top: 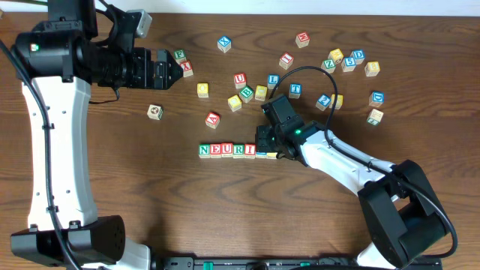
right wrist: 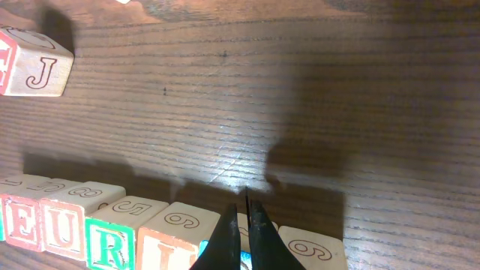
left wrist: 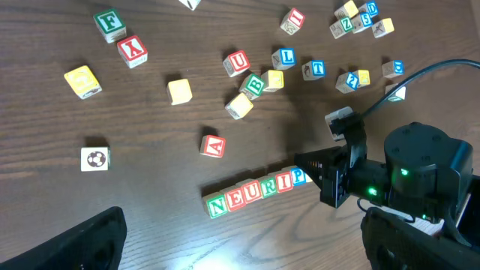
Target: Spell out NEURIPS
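While the dark wooden table (top: pixel 112 150) carries scattered spare cubes (top: pixel 247 94), my left end effector (top: pixel 174 73) hangs wide open and empty, well apart. My right end effector (right wrist: pixel 246 217), pinched closed on nothing, sits at the right end of the row of small wooden letter cubes (top: pixel 227 151). The row's long axis runs left-right, and the right arm is nearer.

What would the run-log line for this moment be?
NEURIP row: lined up, final letter unclear | right gripper: shut, tips at P cube | left gripper: open, empty, near F cube
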Motion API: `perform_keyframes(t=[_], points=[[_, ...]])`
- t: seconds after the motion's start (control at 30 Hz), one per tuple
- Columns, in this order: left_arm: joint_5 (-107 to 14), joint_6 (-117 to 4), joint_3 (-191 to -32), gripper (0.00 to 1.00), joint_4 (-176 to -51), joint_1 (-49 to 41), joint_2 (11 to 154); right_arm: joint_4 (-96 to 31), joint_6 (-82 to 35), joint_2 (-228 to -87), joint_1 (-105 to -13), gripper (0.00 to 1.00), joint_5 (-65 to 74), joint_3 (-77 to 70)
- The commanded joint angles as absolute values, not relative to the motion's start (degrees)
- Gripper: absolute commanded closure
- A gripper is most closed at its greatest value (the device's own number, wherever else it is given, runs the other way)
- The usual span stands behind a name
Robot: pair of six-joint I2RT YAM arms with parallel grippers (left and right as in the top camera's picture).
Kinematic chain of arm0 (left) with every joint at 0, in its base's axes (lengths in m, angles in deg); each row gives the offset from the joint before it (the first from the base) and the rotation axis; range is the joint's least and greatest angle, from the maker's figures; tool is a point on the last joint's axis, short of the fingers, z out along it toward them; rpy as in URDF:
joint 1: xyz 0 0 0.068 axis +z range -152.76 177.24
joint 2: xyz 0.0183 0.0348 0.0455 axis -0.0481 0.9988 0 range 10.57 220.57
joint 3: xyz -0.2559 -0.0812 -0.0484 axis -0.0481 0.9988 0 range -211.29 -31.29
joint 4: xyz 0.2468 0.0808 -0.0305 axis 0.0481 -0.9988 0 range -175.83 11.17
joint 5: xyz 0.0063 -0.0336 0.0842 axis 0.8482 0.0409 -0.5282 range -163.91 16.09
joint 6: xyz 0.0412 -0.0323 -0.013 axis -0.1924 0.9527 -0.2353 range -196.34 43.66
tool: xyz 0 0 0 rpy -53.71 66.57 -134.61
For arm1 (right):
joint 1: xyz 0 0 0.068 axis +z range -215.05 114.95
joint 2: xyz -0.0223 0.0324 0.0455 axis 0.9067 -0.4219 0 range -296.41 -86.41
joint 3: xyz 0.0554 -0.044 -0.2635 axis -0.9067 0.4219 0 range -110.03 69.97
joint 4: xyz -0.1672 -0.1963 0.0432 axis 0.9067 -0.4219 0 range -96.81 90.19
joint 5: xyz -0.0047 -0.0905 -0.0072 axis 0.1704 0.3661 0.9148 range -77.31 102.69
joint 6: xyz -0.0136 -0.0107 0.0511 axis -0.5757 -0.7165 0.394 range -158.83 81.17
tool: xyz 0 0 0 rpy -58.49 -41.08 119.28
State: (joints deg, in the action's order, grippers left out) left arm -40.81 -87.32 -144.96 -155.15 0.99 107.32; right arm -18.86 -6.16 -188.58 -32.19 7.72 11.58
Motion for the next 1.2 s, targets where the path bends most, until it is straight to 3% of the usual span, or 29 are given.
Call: perform_keyframes(t=[0.0, 1.17], points=[[-40.29, -88.13, -145.85, 0.02, -155.30, 1.19, 106.84, -18.95, -5.27, -189.08, -31.95, 0.99, 7.54, 10.72], [-40.29, -88.15, -145.85, 0.02, -155.30, 1.19, 106.84, -19.97, -4.55, -189.08, -30.57, 0.99, 9.33, 10.72]])
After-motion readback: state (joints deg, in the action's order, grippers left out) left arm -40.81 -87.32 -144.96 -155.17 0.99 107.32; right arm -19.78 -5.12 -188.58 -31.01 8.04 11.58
